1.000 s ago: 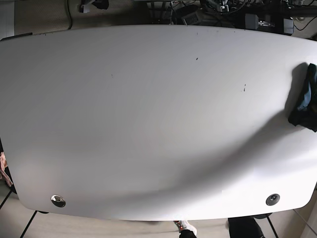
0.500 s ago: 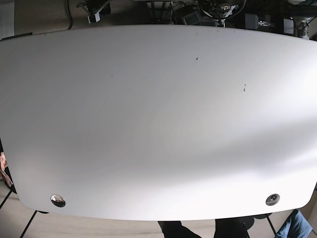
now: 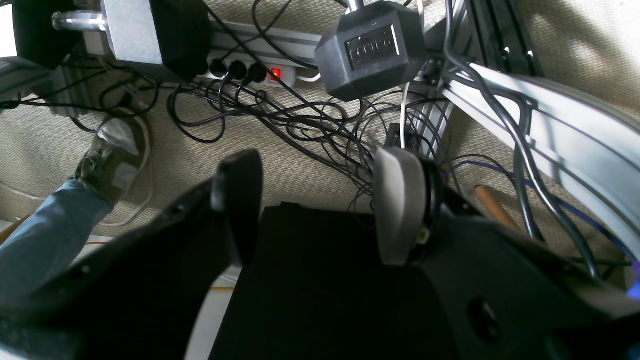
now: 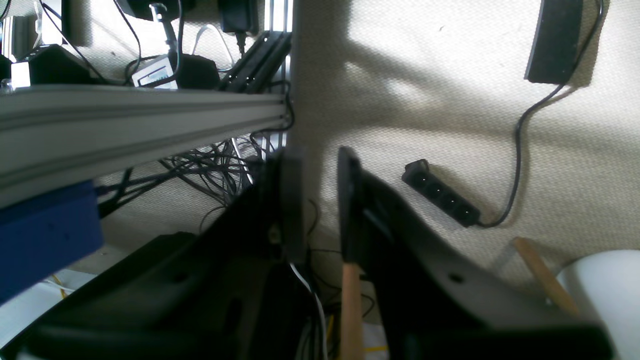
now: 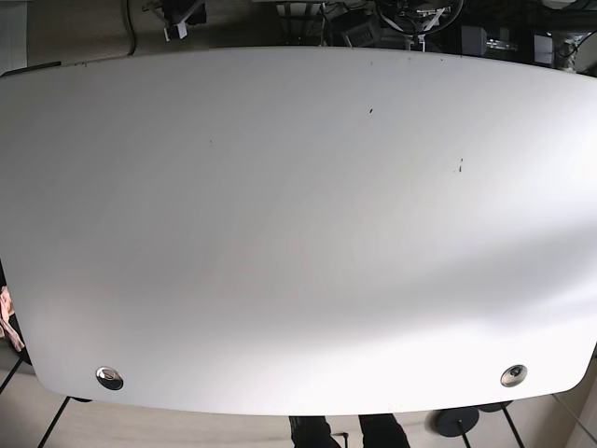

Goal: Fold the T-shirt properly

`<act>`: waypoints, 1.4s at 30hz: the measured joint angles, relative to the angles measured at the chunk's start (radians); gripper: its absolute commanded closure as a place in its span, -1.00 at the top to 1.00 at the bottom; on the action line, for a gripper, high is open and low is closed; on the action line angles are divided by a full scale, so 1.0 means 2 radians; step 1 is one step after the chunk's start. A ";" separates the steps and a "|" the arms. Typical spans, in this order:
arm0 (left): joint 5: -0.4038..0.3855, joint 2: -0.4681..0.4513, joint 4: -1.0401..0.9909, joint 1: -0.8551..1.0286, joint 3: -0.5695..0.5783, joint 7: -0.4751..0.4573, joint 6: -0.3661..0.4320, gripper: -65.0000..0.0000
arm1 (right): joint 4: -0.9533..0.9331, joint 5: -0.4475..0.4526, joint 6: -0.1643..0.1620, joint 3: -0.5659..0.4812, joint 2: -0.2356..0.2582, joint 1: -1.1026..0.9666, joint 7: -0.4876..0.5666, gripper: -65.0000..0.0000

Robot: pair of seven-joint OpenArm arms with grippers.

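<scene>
The bench is lying bare, with no T-shirt showing in any view. Both arms are hanging off it, over the carpet and cables. The left pincer is standing partly open and holding nothing; the right pincer is standing narrowly apart, also holding nothing. Folding is not yet starting, I judge: the next move is needing a shirt laid on the bench first.

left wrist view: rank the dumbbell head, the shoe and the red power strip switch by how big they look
1. dumbbell head, largest.
2. shoe, somewhat smaller, though it lies farther from the camera, so this ranking is unsure.
3. red power strip switch, clearly smallest.
</scene>
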 measured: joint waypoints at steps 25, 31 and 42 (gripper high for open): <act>-0.001 0.013 0.148 0.131 0.000 -0.061 0.000 -0.02 | 0.045 0.004 0.000 0.004 0.017 -0.054 0.005 -0.71; -0.002 0.011 0.310 0.253 -0.001 -0.061 0.002 -0.02 | 0.162 0.003 0.000 0.039 0.021 -0.168 0.003 -0.71; -0.002 0.006 0.620 0.465 -0.007 -0.058 0.001 -0.02 | 0.392 0.004 0.002 0.108 0.024 -0.359 0.000 -0.71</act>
